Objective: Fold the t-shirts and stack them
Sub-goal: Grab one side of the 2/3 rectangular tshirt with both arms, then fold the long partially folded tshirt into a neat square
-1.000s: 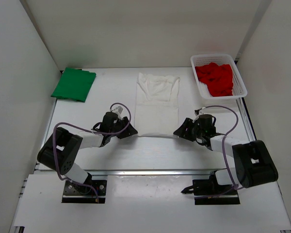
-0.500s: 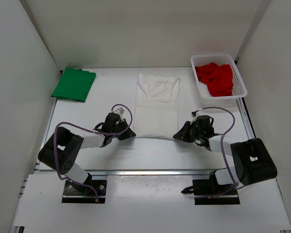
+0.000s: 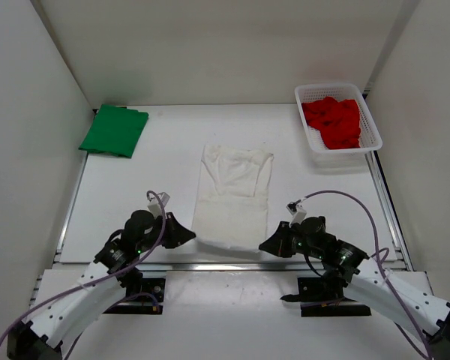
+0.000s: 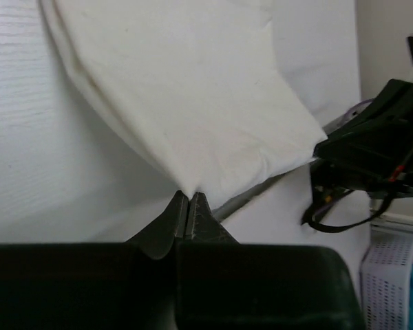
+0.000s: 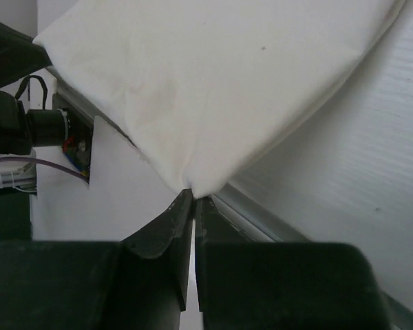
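Grips the near hem of the white shirt (image 3: 232,199) at both corners: left corner nipped in the left claw (image 3: 181,237), right corner in the right claw (image 3: 270,245), each pinched tight on a point of cloth with no gap at the tips. Holds that hem raised off the worktop (image 3: 150,172) at its near edge, stretched between the two claws, presumably to have the fabric flat and free of wrinkles for a clean fold. Leaves the collar end lying flat toward the middle of the worktop, sleeves tucked in to give a narrow strip. Looks set up for carrying hem over to collar, with even tension from both sides needed to stop the strip skewing. Has the green shirt (image 3: 114,130) folded at the far left corner, likely as the base of the stack, well apart from the white one. Leaves the red shirt (image 3: 332,121) crumpled in the basket (image 3: 371,124) at the far right corner, not yet folded.
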### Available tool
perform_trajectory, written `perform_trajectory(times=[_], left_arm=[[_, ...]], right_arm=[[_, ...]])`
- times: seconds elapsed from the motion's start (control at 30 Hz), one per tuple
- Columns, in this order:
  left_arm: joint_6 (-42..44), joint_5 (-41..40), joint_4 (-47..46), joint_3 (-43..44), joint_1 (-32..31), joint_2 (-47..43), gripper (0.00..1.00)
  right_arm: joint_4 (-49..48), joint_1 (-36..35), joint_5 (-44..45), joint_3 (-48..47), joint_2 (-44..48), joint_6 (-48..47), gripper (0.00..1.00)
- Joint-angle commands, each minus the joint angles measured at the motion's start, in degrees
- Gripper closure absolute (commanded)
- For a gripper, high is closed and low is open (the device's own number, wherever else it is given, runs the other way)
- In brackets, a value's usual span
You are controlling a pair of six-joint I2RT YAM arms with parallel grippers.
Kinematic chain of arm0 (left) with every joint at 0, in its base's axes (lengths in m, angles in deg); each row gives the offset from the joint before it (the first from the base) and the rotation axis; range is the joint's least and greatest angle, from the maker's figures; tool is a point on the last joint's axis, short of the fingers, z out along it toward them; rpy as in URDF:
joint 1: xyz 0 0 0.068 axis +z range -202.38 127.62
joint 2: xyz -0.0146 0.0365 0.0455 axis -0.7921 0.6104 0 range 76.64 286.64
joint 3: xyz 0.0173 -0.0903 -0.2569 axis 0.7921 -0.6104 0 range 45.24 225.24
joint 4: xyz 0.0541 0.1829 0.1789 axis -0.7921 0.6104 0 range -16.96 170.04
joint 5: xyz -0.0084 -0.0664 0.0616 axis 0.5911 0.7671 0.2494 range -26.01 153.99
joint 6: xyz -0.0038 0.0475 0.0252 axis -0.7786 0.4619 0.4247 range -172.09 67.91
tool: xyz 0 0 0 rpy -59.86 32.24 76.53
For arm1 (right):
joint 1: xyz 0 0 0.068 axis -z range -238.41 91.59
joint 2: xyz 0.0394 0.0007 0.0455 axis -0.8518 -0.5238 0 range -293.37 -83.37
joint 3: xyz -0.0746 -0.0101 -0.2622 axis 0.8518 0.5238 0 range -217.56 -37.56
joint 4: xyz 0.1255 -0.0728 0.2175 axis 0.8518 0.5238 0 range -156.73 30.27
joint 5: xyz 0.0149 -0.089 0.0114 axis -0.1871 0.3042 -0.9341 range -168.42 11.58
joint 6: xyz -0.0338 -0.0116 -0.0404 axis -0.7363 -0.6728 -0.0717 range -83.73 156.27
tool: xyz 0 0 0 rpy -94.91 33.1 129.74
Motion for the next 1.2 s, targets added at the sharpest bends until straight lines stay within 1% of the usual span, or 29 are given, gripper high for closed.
perform_trajectory(times=[0.0,0.07,0.1,0.17,0.2,0.27,0.3,0.33,0.4,0.43,0.47,0.5,0.53,0.57,0.6,0.63,0.73,0.77,0.8,0.83,0.9,0.93,0.97,1.0,1.03,1.07,1.1,1.13,1.17], left_arm=[[-4.70,3.64,9.11,1.51,1.58,-6.43,1.00],[-3.22,4.17,11.74,8.42,2.73,-5.92,1.00],[-1.30,3.65,12.36,10.81,3.60,-4.00,1.00],[2.92,4.60,12.46,18.36,6.76,-0.13,1.00],[3.46,6.18,11.50,20.83,8.86,2.84,1.00],[3.91,7.16,6.06,23.47,9.59,8.30,1.00],[3.91,6.55,3.60,25.92,9.59,11.97,1.00],[3.47,6.98,1.92,27.69,10.37,15.14,1.00],[2.86,6.29,-4.21,29.98,12.74,20.15,1.00],[2.33,6.80,-5.64,31.30,14.40,24.01,1.00],[2.50,6.89,-7.30,32.44,16.07,28.92,1.00],[2.85,6.03,-8.37,34.02,16.26,31.15,1.00],[3.20,4.71,-8.98,35.69,16.44,35.96,1.00],[3.21,4.70,-10.38,36.23,18.01,40.44,1.00],[2.34,4.96,-12.66,36.58,18.98,42.58,1.00],[1.20,4.96,-14.51,37.54,19.95,46.08,1.00],[0.22,2.07,-17.24,41.14,20.75,53.73,1.00],[0.04,0.84,-17.25,43.15,20.92,56.80,1.00],[0.82,-0.04,-17.17,44.57,20.84,60.40,1.00],[0.92,-1.53,-16.38,47.45,21.27,62.18,1.00],[0.66,-1.81,-16.29,50.46,22.32,68.67,1.00],[0.13,-2.24,-16.81,52.12,23.20,69.83,0.99],[-0.65,-1.90,-17.16,53.01,23.64,72.19,0.93],[-1.10,-1.02,-19.25,53.10,24.69,73.70,0.88],[-2.06,0.20,-20.49,53.54,25.66,74.67,0.79],[-3.03,1.52,-21.11,54.50,26.10,76.07,0.67],[-3.12,2.58,-21.21,54.95,27.07,76.78,0.64],[-3.38,2.50,-21.73,55.39,27.86,76.35,0.61],[-4.00,1.72,-22.61,54.69,28.04,75.91,0.53]], right_arm=[[7.00,-2.82,6.21,-3.27,3.32,5.20,1.00],[8.40,-1.07,5.51,-9.57,0.00,1.35,1.00],[9.02,0.07,4.38,-12.74,-1.50,0.02,1.00],[9.03,5.93,2.09,-17.57,-7.28,-6.98,1.00],[8.07,8.14,-1.31,-20.21,-8.88,-10.24,1.00],[4.04,20.67,-12.71,-22.42,-15.28,-13.94,1.00],[2.97,25.78,-14.95,-23.74,-18.36,-15.09,1.00],[0.26,29.05,-17.93,-25.06,-21.35,-16.67,1.00],[-0.12,31.96,-18.39,-29.79,-27.14,-18.44,1.00],[-1.16,32.94,-19.18,-32.69,-31.27,-19.58,1.00],[-2.30,33.04,-18.84,-33.68,-33.22,-19.76,1.00],[-3.27,34.52,-19.27,-36.21,-37.68,-20.03,1.00],[-3.80,34.62,-21.80,-39.46,-41.64,-20.03,1.00],[-4.77,35.84,-21.39,-40.88,-43.51,-20.29,1.00],[-5.73,35.42,-19.91,-43.59,-47.09,-20.29,1.00],[-5.83,36.28,-20.85,-47.01,-51.31,-20.47,1.00],[-4.52,36.64,-20.85,-57.03,-62.64,-21.17,1.00],[-4.43,36.90,-20.77,-61.16,-64.77,-22.04,1.00],[-3.64,36.91,-19.64,-62.76,-69.15,-22.14,1.00],[-3.29,36.99,-20.67,-67.13,-73.28,-22.14,1.00],[-3.02,37.43,-21.12,-72.95,-79.10,-21.79,1.00],[-1.89,37.43,-19.73,-77.06,-82.86,-22.13,1.00],[-1.88,37.43,-20.15,-81.11,-86.21,-22.14,0.96],[-1.88,37.61,-20.33,-82.71,-87.81,-22.05,0.94],[-0.83,37.35,-21.55,-86.65,-91.30,-21.61,0.89],[0.05,37.35,-22.17,-90.51,-93.43,-22.05,0.84],[1.97,37.08,-22.35,-93.86,-94.67,-21.88,0.82],[3.21,36.82,-21.74,-94.94,-95.63,-23.09,0.77],[4.01,36.82,-21.74,-96.25,-95.82,-24.06,0.70]])
